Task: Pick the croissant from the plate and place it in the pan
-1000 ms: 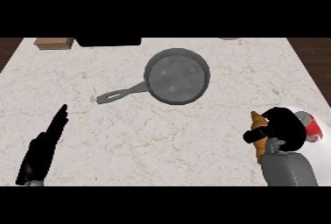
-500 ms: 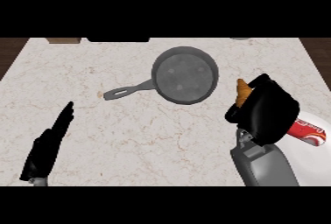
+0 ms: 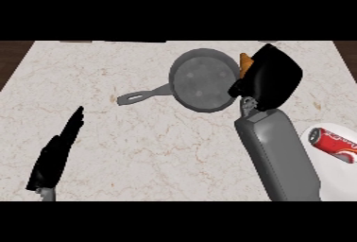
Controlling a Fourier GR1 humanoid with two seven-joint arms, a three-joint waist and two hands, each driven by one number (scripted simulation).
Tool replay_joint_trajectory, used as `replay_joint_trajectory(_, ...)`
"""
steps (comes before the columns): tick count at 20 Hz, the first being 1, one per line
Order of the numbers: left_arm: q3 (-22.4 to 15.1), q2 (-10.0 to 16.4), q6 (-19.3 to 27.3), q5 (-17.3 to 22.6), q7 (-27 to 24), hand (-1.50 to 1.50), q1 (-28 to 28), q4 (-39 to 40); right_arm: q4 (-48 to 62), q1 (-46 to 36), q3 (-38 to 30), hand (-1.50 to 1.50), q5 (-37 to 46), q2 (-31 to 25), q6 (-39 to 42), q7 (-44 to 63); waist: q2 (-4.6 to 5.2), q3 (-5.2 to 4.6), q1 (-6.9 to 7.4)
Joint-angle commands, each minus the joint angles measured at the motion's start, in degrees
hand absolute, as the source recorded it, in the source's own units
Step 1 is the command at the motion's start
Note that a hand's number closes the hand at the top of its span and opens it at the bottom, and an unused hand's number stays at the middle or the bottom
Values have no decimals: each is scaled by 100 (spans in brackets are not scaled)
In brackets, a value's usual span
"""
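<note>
Left hand (image 3: 55, 156) rests low left on the table (image 3: 140, 142), fingers straight, holding nothing. Plate (image 3: 336, 172) low right carries only a red can (image 3: 333, 142); the croissant (image 3: 245, 64) is off it. Right hand (image 3: 268, 78) has fingers curled round the croissant, just beside the pan's (image 3: 199, 80) right rim. Left to do: move over the pan, release. Nothing blocks the way.

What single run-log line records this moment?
right hand: shut on croissant | position: pan right rim | left hand: open, resting | can on plate
</note>
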Motion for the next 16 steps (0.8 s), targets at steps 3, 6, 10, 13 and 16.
replay_joint_trajectory(3,22,-19,-27,29,-158,0,3,85,1472,-707,-987,150,-608,46,-1443,356,69,7,136)
replay_joint_trajectory(6,-115,-119,56,-122,-23,0,-181,138,2425,-1037,-1231,150,-754,46,-1868,177,103,8,203)
replay_joint_trajectory(10,-117,-72,-45,-90,-155,0,-56,175,3593,-1282,-1842,150,-968,46,-2195,-459,109,7,188)
replay_joint_trajectory(13,-77,-72,6,-122,-72,0,-402,213,4460,-1764,-2110,150,-1075,21,-2233,-708,157,9,273)
replay_joint_trajectory(16,-47,-24,-155,31,32,0,-360,114,4399,-1555,-2650,150,-2049,45,-2799,-1213,161,27,317)
